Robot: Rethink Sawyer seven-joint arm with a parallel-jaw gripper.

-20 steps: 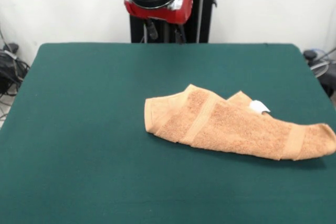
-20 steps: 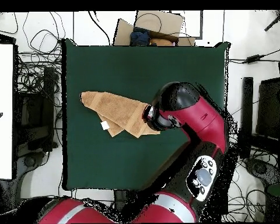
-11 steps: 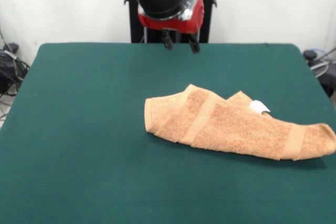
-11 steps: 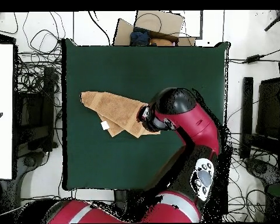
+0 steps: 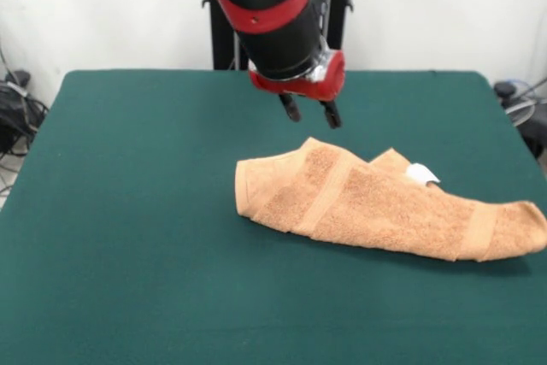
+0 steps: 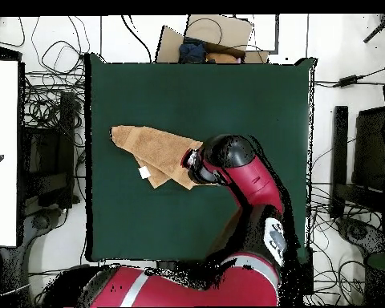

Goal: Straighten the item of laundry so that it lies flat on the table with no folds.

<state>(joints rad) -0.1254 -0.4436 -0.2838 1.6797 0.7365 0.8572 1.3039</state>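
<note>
Now we see the hand (image 5: 309, 113) hanging above the counter (image 5: 128, 211), its two dark fingers (image 5: 291, 108) standing apart with nothing between them. It sits just past the towel's far edge in the front view, over the left part of the towel (image 5: 376, 203), and does not touch the cloth. The red and black arm (image 5: 269, 6) comes down to it from above at a slant.

We find the towel lying on the counter's right half in the front view, bunched into a long, crumpled strip that runs from near the middle out toward the right edge. Its left end is broader and folded over itself; a woven band (image 5: 329, 194) crosses it at an angle, and a second band (image 5: 480, 232) crosses near the narrow right end. A small white tag (image 5: 420, 174) shows on the far edge, beside a peaked fold.

From overhead we see the towel (image 6: 151, 148) on the left part of the counter (image 6: 252, 96), the tag (image 6: 144, 172) at its lower edge, and the arm (image 6: 244, 180) covering the towel's right end. The hand itself shows at the tip of the arm in that view.
</note>
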